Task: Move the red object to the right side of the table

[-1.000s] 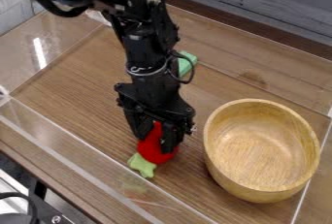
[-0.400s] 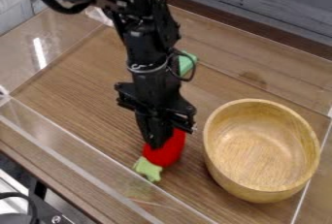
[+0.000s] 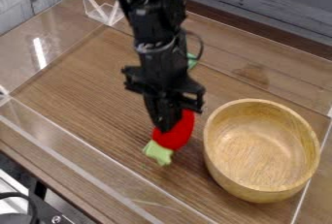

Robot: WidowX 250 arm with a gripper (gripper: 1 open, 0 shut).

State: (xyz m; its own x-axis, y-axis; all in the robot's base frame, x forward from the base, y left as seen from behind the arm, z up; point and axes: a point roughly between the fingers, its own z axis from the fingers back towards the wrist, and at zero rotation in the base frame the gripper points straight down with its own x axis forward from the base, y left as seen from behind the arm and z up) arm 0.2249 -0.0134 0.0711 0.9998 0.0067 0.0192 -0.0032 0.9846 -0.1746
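The red toy fruit point(image 3: 174, 135) is clamped in the black gripper point(image 3: 158, 119) beside the wooden bowl point(image 3: 261, 154), over the tabletop point(image 3: 91, 102). Grasping appears done; carrying to the right side and release are left.

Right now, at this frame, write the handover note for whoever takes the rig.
Gripper: closed on the red object, by the look of it; the fingertips are partly hidden, and the grip itself can't be fully seen.
Where things are: red object just left of the wooden bowl in the picture, leafy tip toward the near edge; green block behind the arm, partly covered.
Done: gripper on the red object.
Left: get it to the right side of the table and let go. The bowl seems in the way, so probably lift over or go around.
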